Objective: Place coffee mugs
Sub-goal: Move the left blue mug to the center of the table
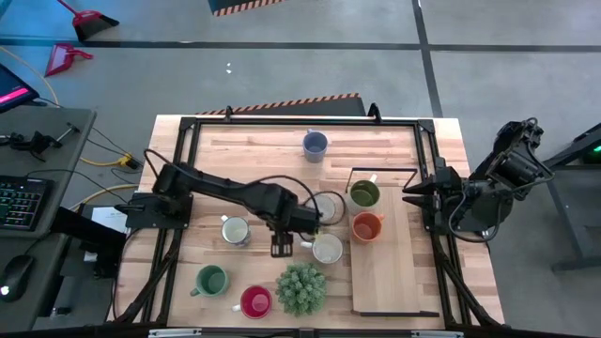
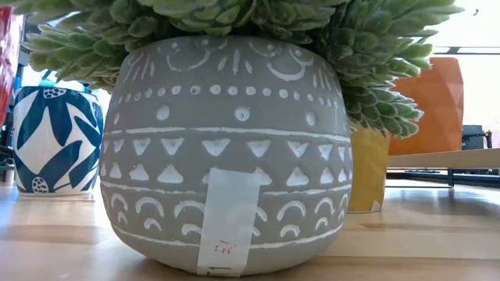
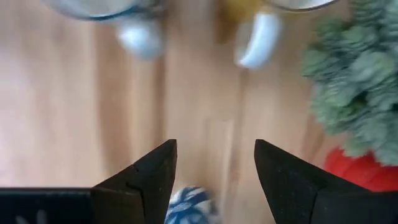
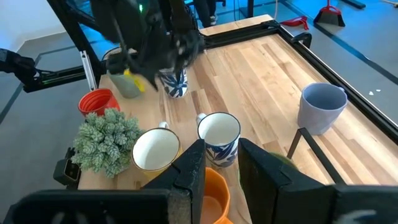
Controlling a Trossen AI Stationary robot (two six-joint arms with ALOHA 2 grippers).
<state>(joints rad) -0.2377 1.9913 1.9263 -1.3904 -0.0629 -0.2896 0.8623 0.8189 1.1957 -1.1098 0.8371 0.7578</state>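
Observation:
My left gripper (image 1: pixel 281 248) (image 3: pixel 215 180) hangs open over bare table between the mugs and touches nothing. Around it stand a white blue-leaf mug (image 1: pixel 235 228) (image 2: pixel 55 140), a white mug (image 1: pixel 329 207) (image 4: pixel 219 138) and a white-inside, yellow-sided mug (image 1: pixel 327 248) (image 4: pixel 155 149). A blurred blue-and-white piece (image 3: pixel 186 208) shows low between its fingers. The green mug (image 1: pixel 211 280) and red mug (image 1: pixel 255 301) stand near the near edge. The blue-grey mug (image 1: pixel 315 144) is near the far edge. The olive mug (image 1: pixel 364 193) and orange mug (image 1: pixel 366 226) stand on the wooden board (image 1: pixel 394 272). My right gripper (image 1: pixel 413 195) (image 4: pixel 221 163) waits at the board's right side, open by a narrow gap.
A spiky green plant (image 1: pixel 301 288) in a grey patterned pot (image 2: pixel 226 156) stands near the near edge, close to my left gripper and the red mug. A black frame (image 1: pixel 188 131) runs round the table. Bare wood lies on the table's far left part (image 1: pixel 244 160).

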